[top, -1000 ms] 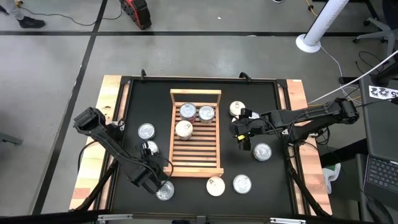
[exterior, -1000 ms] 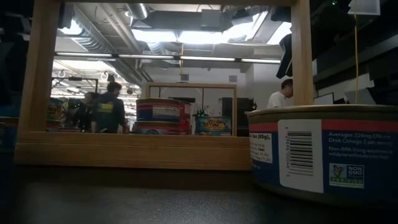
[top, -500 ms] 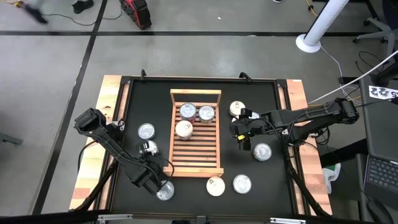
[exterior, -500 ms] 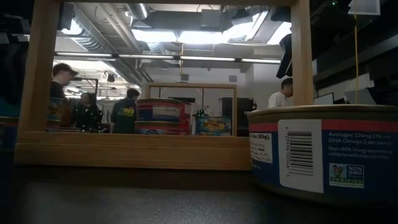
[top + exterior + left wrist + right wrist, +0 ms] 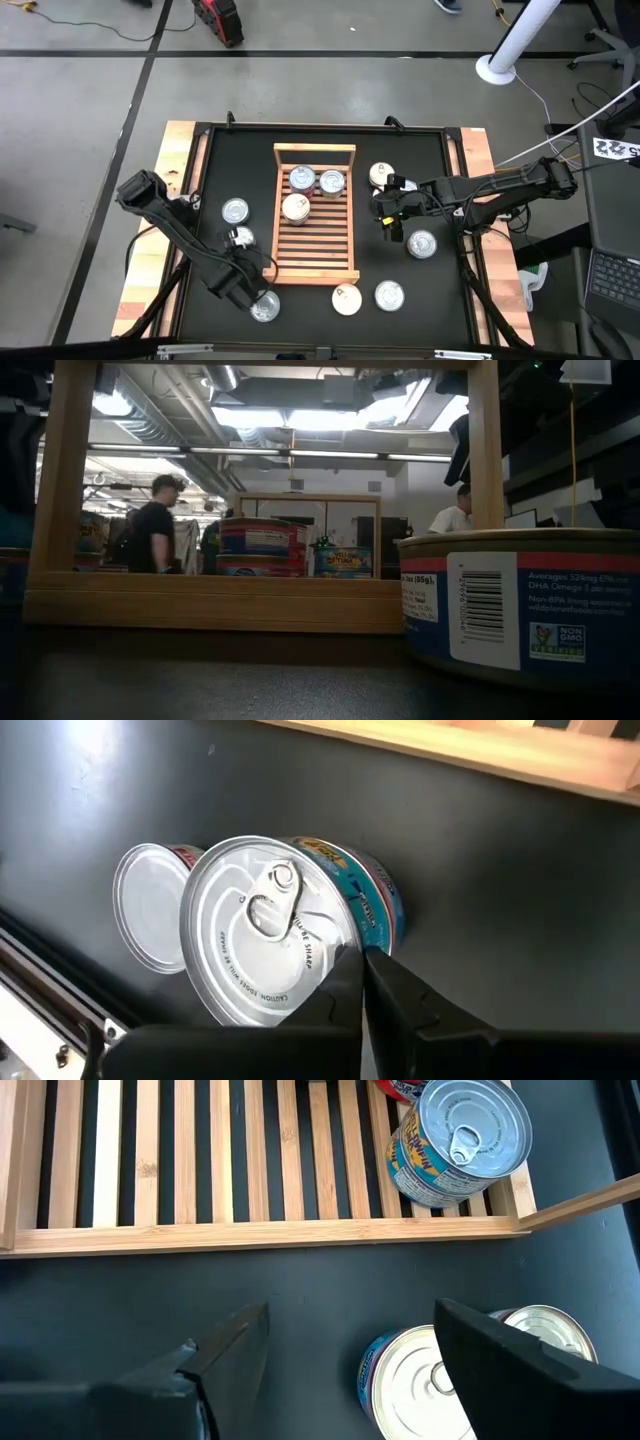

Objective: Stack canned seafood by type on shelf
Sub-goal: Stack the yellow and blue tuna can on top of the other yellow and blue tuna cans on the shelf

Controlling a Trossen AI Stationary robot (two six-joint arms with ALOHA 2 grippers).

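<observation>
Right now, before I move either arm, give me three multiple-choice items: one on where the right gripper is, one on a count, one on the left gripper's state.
1. Where is the right gripper?
A. Over the table, just off the right side of the shelf
B. Inside the shelf
C. Beyond the shelf's far rail

2. How many cans show on the shelf from above?
A. None
B. Three
C. Six

3. The left gripper has its fingers:
A. wide open
B. shut together beside a silver-lidded can
C. out of sight

Answers: 1 A, the high view shows it over the dark table between the shelf and the loose cans. 2 B, three lids sit in the shelf's far half. 3 B, the left wrist view shows the fingers pressed together at that can's rim.
</observation>
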